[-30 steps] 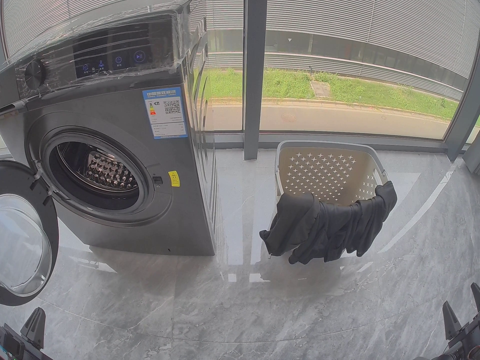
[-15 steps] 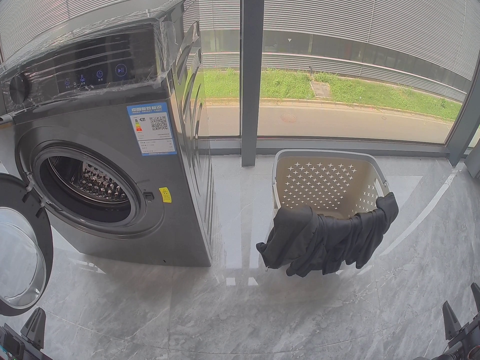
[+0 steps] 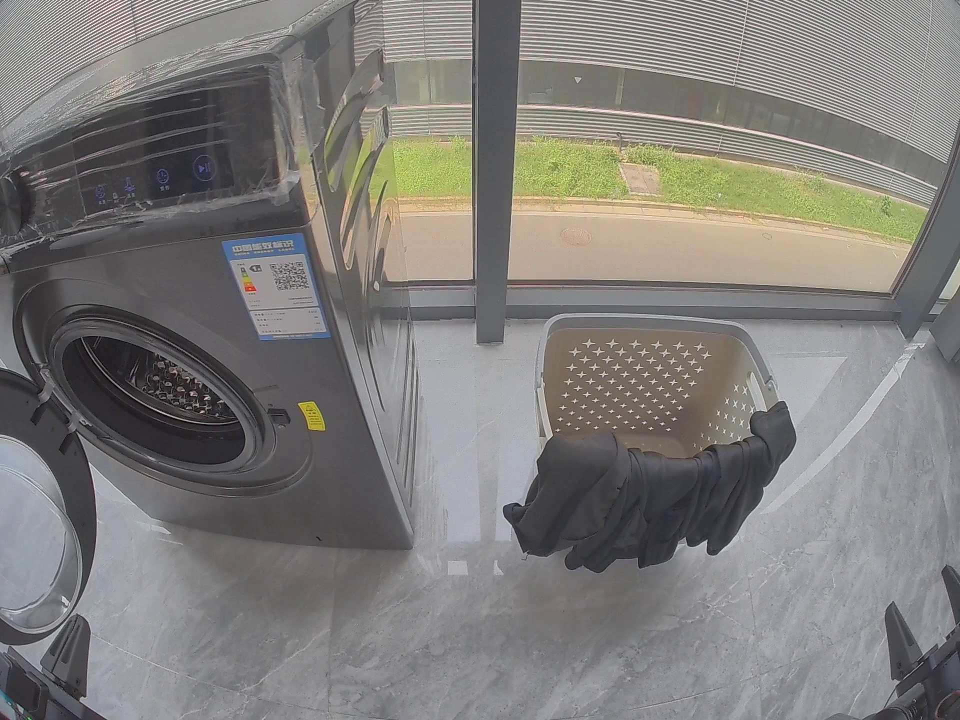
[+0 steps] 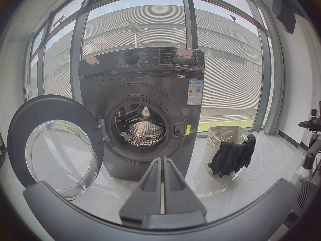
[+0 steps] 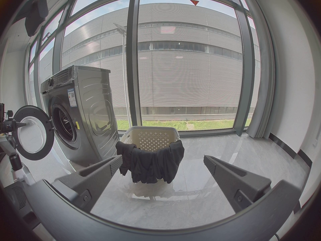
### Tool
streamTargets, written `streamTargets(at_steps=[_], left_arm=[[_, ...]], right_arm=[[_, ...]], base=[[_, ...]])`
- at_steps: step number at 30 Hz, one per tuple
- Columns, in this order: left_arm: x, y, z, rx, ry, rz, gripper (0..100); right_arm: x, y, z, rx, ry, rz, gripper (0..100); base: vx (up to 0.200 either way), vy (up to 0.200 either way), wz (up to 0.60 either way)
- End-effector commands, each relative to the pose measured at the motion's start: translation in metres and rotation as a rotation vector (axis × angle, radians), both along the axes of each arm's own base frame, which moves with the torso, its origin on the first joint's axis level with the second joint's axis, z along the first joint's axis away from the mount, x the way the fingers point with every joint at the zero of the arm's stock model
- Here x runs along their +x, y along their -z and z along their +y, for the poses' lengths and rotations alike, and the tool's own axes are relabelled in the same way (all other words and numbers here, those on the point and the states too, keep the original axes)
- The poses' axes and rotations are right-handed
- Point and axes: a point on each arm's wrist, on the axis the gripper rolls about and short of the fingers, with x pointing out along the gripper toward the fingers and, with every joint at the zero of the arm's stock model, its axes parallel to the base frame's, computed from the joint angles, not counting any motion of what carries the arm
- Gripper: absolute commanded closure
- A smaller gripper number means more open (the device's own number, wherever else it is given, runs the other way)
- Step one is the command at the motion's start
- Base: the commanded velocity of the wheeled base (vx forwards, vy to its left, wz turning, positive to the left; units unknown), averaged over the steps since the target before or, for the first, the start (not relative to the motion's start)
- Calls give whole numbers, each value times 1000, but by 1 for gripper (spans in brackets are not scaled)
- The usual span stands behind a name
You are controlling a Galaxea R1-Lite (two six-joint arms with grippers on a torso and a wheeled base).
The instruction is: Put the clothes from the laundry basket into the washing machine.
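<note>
Black is the one colour among the laundry: a single garment [image 3: 650, 497] lies draped over the near rim of the pale, perforated laundry basket [image 3: 655, 324], most of it hanging down the outside and one end caught on the rim's right corner; no other clothes can be seen inside, though the garment hides the near part of the basket's bottom. The basket stands on the grey stone floor [image 3: 450, 632] just in front of the window [image 3: 700, 102], near the washing machine [image 3: 300, 432] but apart from it, on the machine's right as the robot faces it.

The machine's round door [image 3: 40, 542] is swung wide open to the robot's left; the drum [image 4: 142, 131] behind it looks empty as far as the left wrist view shows.

The left gripper [image 4: 162, 159] has its fingers pressed together with nothing between them, and it points toward the open drum from some way off; the right gripper [image 5: 162, 161] has its fingers spread wide, holds nothing, and faces the basket and garment, well apart from them.

By this showing the task has hardly begun: the door is open, which is a help, but nothing has been grasped and nothing has gone into the drum. What is left appears to be everything that matters: closing on the basket, taking hold of the garment, carrying it to the opening and pushing it inside.
</note>
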Motion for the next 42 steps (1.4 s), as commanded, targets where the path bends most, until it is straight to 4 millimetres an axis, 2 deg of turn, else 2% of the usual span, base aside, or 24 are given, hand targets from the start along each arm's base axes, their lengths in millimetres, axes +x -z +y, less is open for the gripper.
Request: streamTargets(at_steps=[1,4,19,28,40,42], left_arm=[[0,5,0,-2,-1,1,100],[0,5,0,-2,-1,1,100],[0,5,0,-14,-5,1,100],[0,5,0,-6,-4,1,100],[0,5,0,-19,-2,1,100],[0,5,0,-17,-4,1,100]], right_arm=[[0,3,0,1,-1,0,0],[0,3,0,1,-1,0,0],[0,3,0,-1,-1,0,0],[0,3,0,-1,-1,0,0],[0,3,0,-1,-1,0,0],[0,3,0,1,-1,0,0]], base=[[0,-200,0],[0,-200,0],[0,0,0],[0,-200,0],[0,0,0],[0,-200,0]])
